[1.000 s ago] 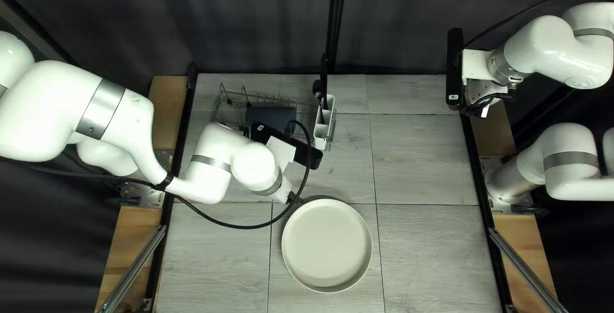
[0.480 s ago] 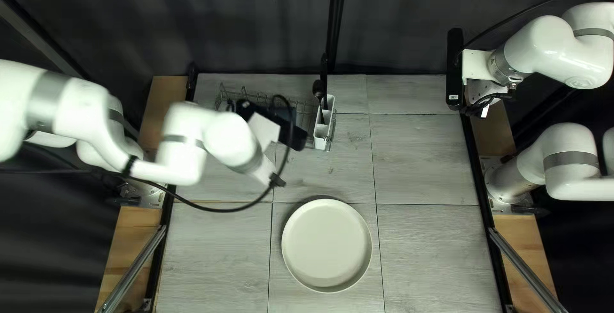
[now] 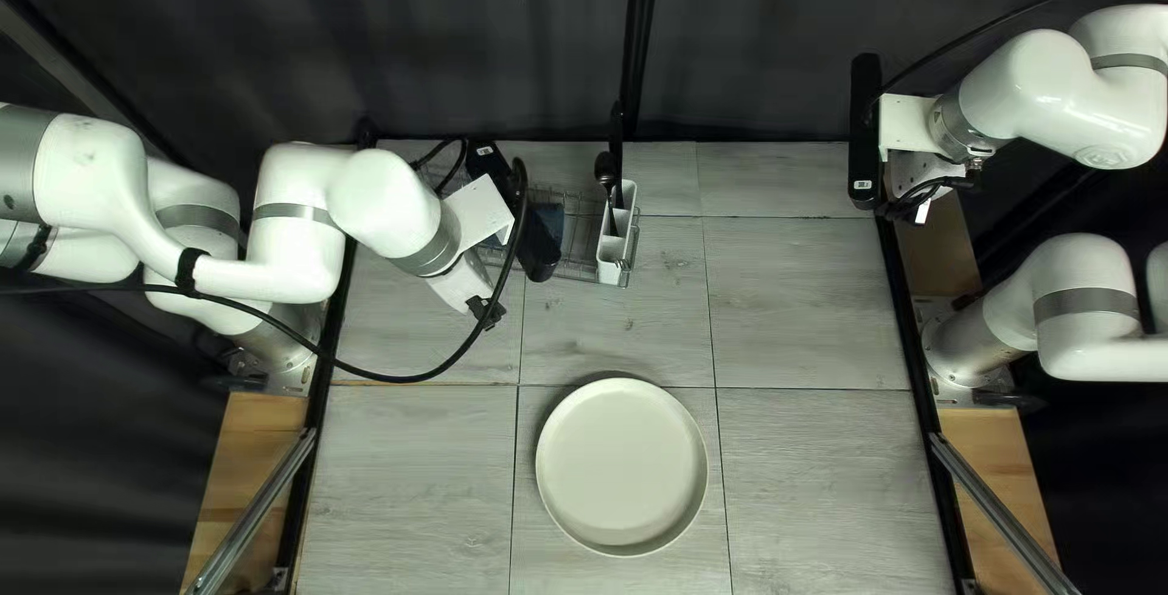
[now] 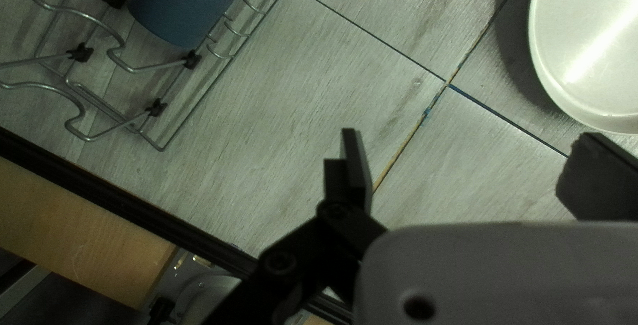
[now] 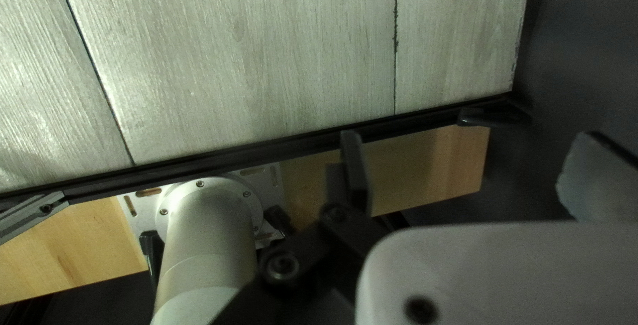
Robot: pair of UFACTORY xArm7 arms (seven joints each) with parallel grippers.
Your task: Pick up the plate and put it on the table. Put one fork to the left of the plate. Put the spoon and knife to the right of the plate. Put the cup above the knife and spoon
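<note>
Cutlery (image 3: 606,172): upright in the caddy (image 3: 611,273), rightward and farther out in top left view
Nearer: my left gripper (image 4: 475,159), wide, empty
Right gripper (image 5: 468,165): wide, empty

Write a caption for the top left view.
Pale plate on the table, dark cutlery in the white holder, my left arm extending over the table's left side.

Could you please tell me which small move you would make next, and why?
I would probably bring my left gripper over to the dark blue item in the wire rack. Its jaws stand apart with nothing between them, the plate lies on the table, and that item is still in the rack.
</note>
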